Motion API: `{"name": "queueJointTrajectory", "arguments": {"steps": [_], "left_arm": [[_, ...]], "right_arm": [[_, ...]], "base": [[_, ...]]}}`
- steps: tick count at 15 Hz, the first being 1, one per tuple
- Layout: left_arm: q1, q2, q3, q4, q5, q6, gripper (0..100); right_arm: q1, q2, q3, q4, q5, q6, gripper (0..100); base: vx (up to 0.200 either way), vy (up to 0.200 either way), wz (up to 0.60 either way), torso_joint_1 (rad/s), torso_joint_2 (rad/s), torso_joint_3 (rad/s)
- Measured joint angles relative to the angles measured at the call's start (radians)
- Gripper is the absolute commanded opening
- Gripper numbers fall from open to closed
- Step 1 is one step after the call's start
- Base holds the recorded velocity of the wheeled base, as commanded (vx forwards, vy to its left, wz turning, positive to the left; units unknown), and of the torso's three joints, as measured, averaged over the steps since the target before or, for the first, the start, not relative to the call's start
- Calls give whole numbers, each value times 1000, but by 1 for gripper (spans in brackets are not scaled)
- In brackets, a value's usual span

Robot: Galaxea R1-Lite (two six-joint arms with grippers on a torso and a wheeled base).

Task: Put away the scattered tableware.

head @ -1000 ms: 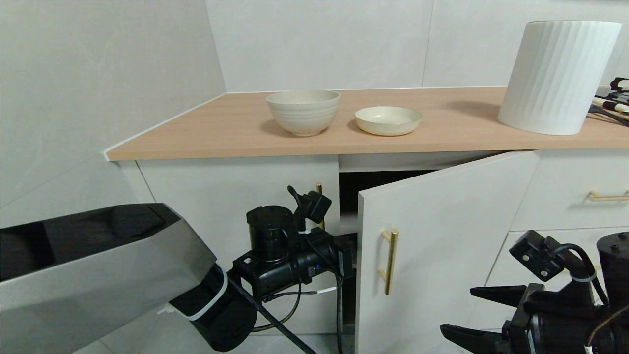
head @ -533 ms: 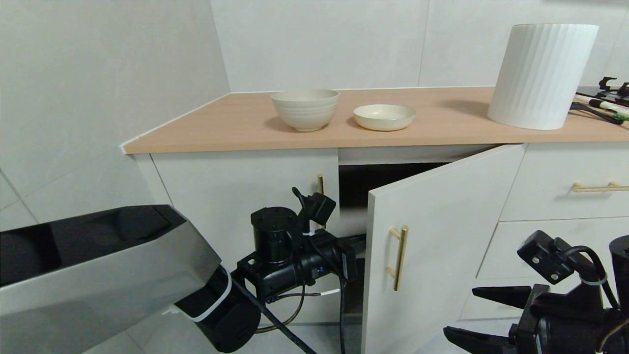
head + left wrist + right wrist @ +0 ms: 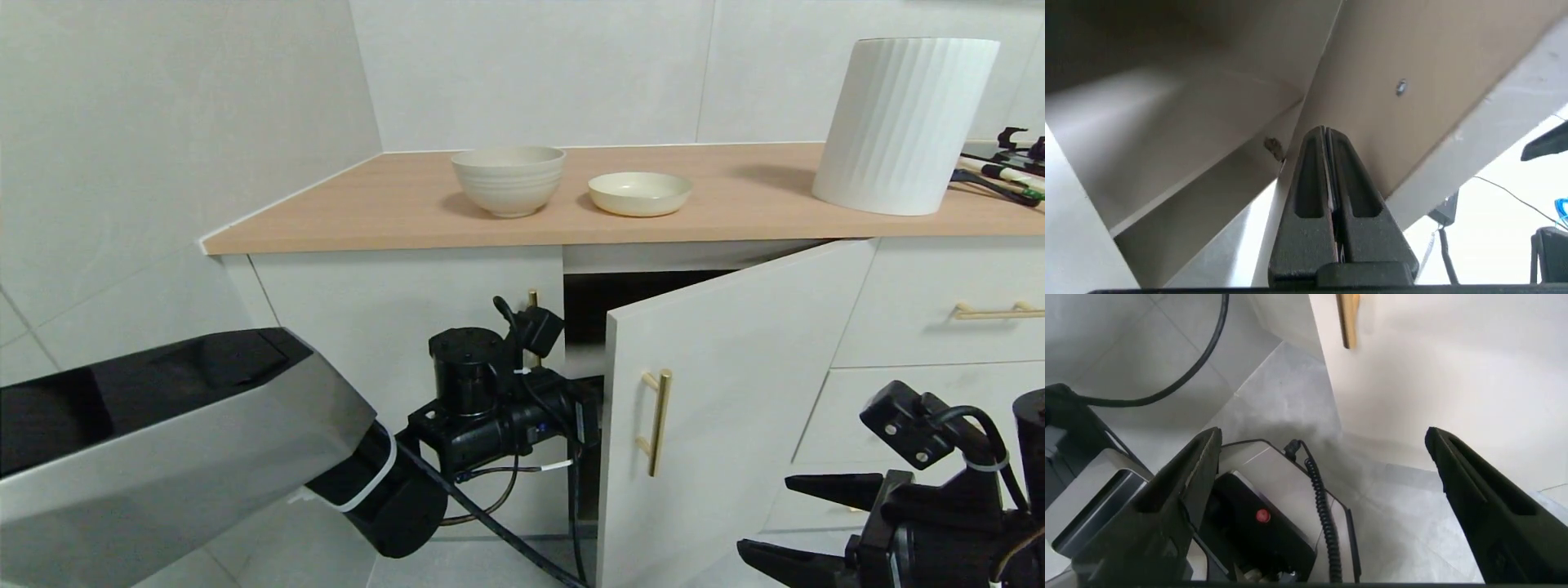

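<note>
A ribbed cream bowl (image 3: 508, 180) and a shallow cream dish (image 3: 639, 193) stand side by side on the wooden counter (image 3: 367, 216). Below them a white cabinet door (image 3: 735, 367) with a gold handle (image 3: 655, 420) stands partly open. My left arm (image 3: 490, 408) stretches into the gap at the door's edge. My left gripper (image 3: 1324, 139) is shut and empty, its tip against the door's inner face. Low at the right, in front of the door, my right gripper (image 3: 763, 516) hangs open and empty. In the right wrist view it (image 3: 1323, 441) is spread wide below the handle (image 3: 1349, 318).
A tall white ribbed container (image 3: 902, 122) stands at the counter's right, with several utensils (image 3: 1000, 167) beyond it. Drawers with a gold handle (image 3: 1000, 310) lie right of the open door. A tiled wall closes the left side. The cabinet interior (image 3: 645, 298) is dark.
The head camera has shifted, so the whole scene sits differently. My left arm has risen a little and moved toward the door gap. The right gripper stays open.
</note>
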Motion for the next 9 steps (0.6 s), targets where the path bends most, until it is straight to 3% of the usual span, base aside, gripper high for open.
{"name": "queueJointTrajectory", "arguments": {"steps": [4,9], "left_arm": [[-11,20,-49,21,-5,-4,0],[-21,40,-104,50,-5,-4,0]], "right_arm": [[1,-1,0,0,0,0,100],[1,-2,0,0,0,0,100]], "base": [[-200,0,0,2,4,1],[0,0,0,0,0,0]]}}
